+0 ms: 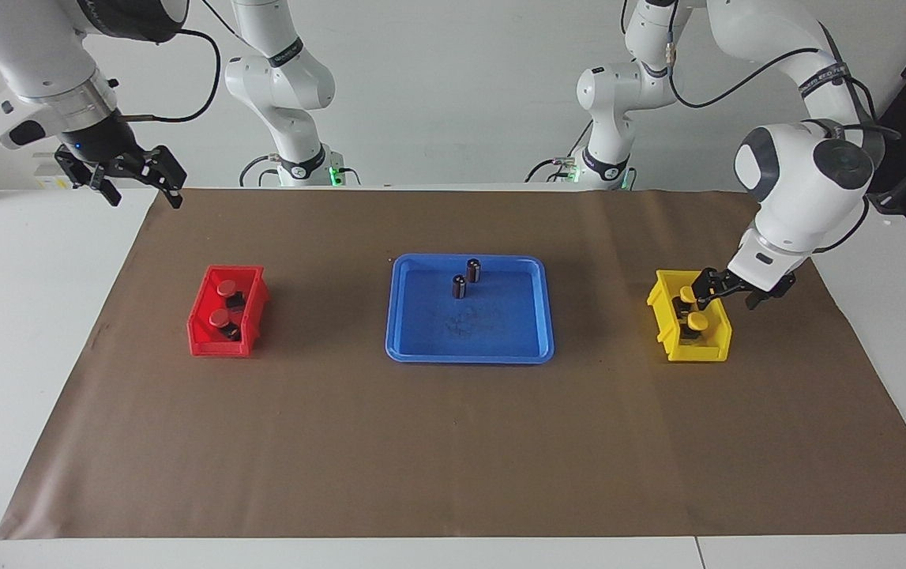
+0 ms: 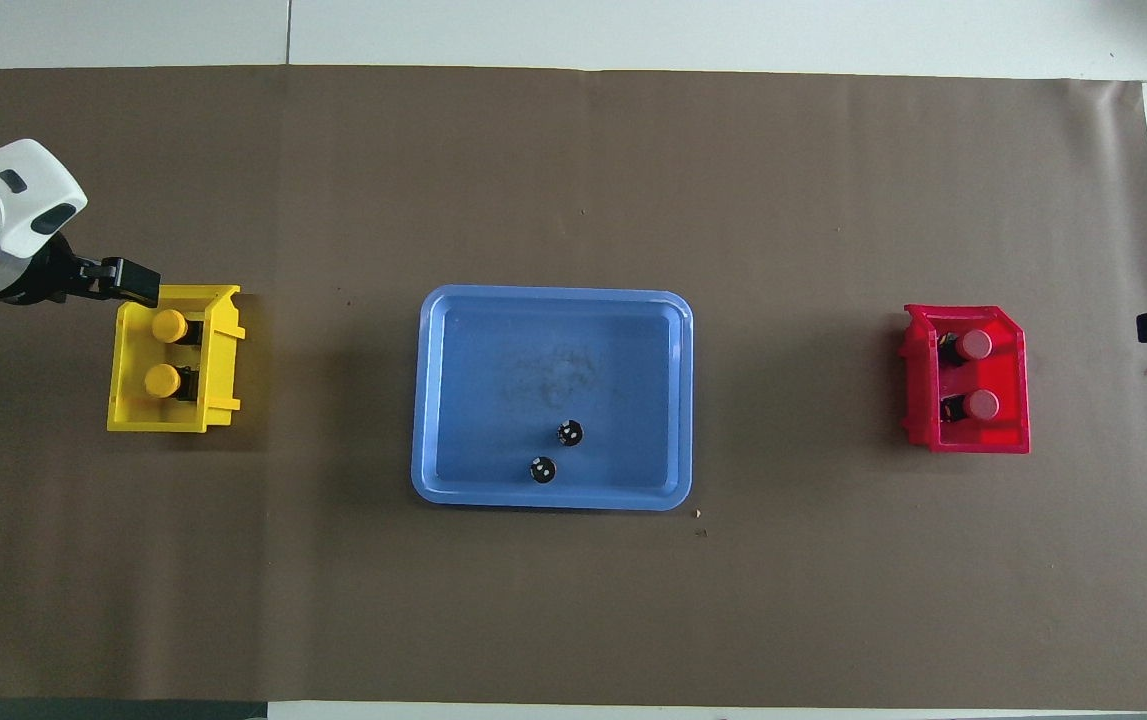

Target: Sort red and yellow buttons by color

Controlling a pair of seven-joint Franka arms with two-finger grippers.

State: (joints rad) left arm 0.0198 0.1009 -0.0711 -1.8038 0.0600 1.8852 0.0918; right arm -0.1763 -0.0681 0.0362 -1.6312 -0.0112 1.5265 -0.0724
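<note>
both yellow buttons (image 1: 689,308) sit in the yellow bin (image 1: 717,348); both red buttons (image 1: 222,303) in the red bin (image 1: 204,340). left pincer (image 1: 727,289) wide, empty, above the yellow bin; right pincer (image 1: 137,180) wide, waiting over the counter's (image 1: 26,316) edge.

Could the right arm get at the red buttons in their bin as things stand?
Probably yes: the right gripper hangs open and empty above the table's edge, and the red buttons sit uncovered in the open-topped red bin.
</note>
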